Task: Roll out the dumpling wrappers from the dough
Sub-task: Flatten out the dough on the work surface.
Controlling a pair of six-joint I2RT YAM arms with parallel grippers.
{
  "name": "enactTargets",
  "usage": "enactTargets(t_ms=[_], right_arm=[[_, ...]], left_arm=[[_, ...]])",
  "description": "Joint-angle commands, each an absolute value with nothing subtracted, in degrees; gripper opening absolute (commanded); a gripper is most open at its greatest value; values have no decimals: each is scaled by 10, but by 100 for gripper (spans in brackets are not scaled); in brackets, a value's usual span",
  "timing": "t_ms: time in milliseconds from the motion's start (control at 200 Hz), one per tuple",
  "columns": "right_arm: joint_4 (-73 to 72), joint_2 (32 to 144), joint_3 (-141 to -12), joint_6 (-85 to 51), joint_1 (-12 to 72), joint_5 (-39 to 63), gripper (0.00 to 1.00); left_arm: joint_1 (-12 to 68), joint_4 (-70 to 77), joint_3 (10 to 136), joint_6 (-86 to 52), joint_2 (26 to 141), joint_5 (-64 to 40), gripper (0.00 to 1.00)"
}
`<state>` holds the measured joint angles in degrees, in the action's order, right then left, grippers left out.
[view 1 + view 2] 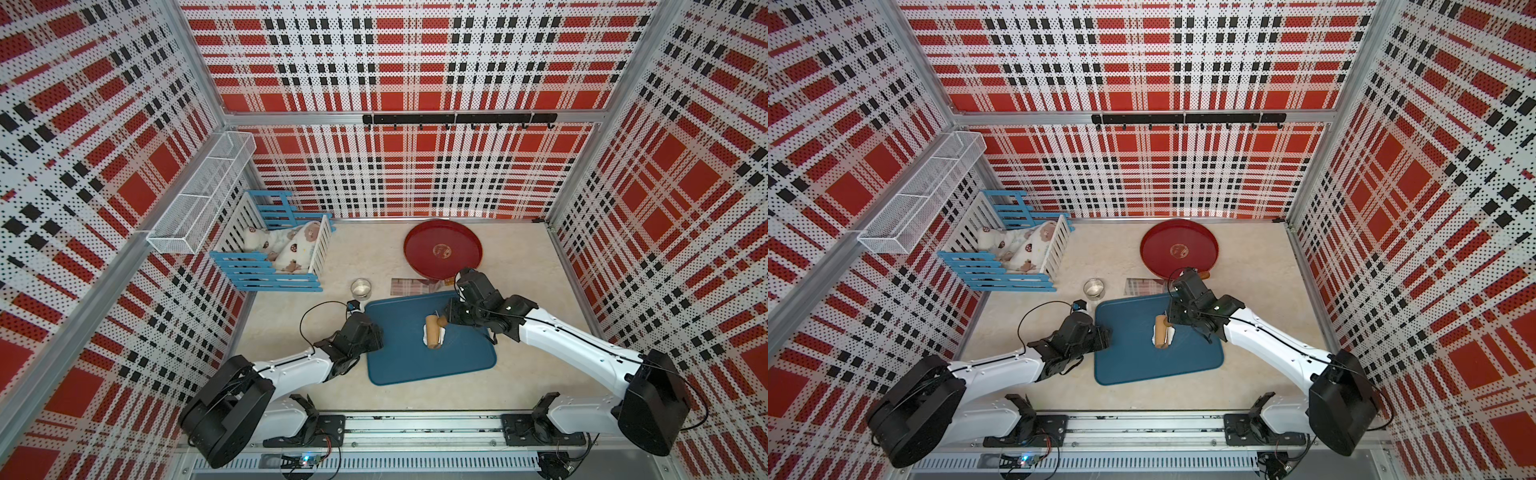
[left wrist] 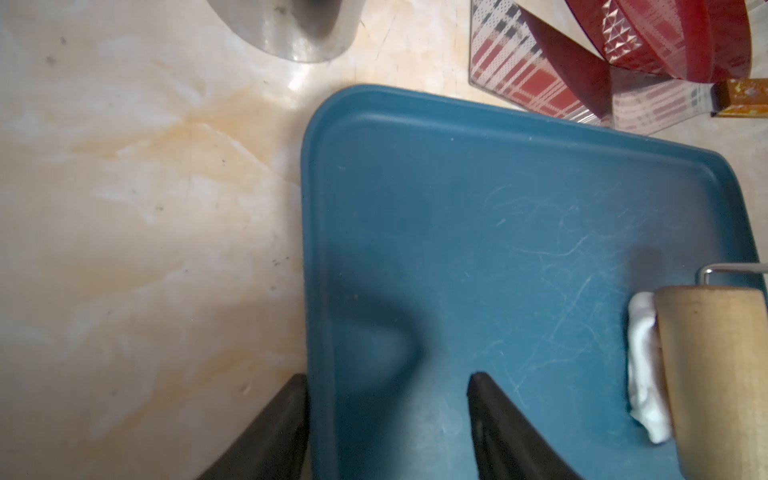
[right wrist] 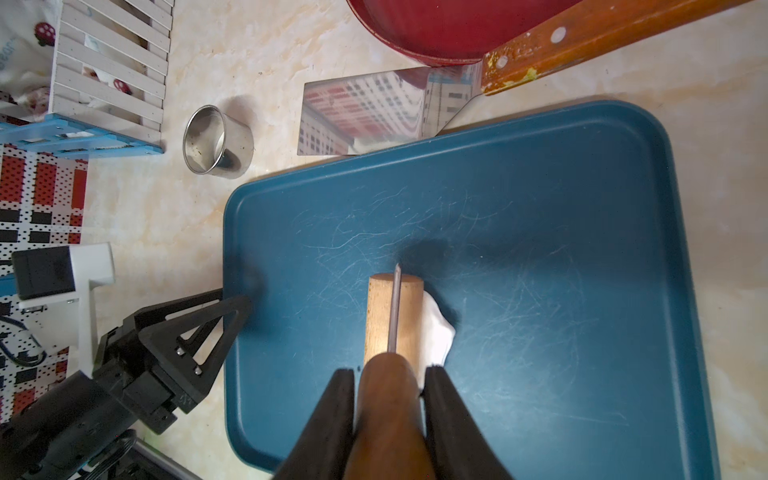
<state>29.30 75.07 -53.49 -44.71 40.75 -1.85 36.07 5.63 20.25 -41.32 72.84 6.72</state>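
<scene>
Dough (image 3: 437,328) is lying midway across the board (image 3: 540,249) under the roller (image 3: 378,316), whose axis is running near-to-far. Your right gripper (image 3: 390,374) is clamping the handle (image 3: 386,415), and your left gripper (image 2: 388,377) is hanging open at the board's left edge.

The walls (image 1: 395,62) are showing a red, black and white plaid speckled with dark dots, and the tabletop (image 1: 519,270) is looking cream with pale amber marbling. The tray (image 1: 415,361) is showing deep teal blue, the dough (image 3: 438,328) white, the roller (image 3: 378,316) pale wood with a dark brown handle (image 3: 386,399), the round dish (image 1: 419,249) glossy red, the crib (image 1: 257,276) blue and white
</scene>
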Motion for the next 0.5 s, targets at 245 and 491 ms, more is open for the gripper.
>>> enactTargets(t_ms=[245,491], right_arm=[[367,729,-498,-421,388,-40,0],[344,783,-495,-435,414,-16,0]], left_arm=[[357,77,204,-404,739,47,62],[357,77,207,-403,742,47,62]])
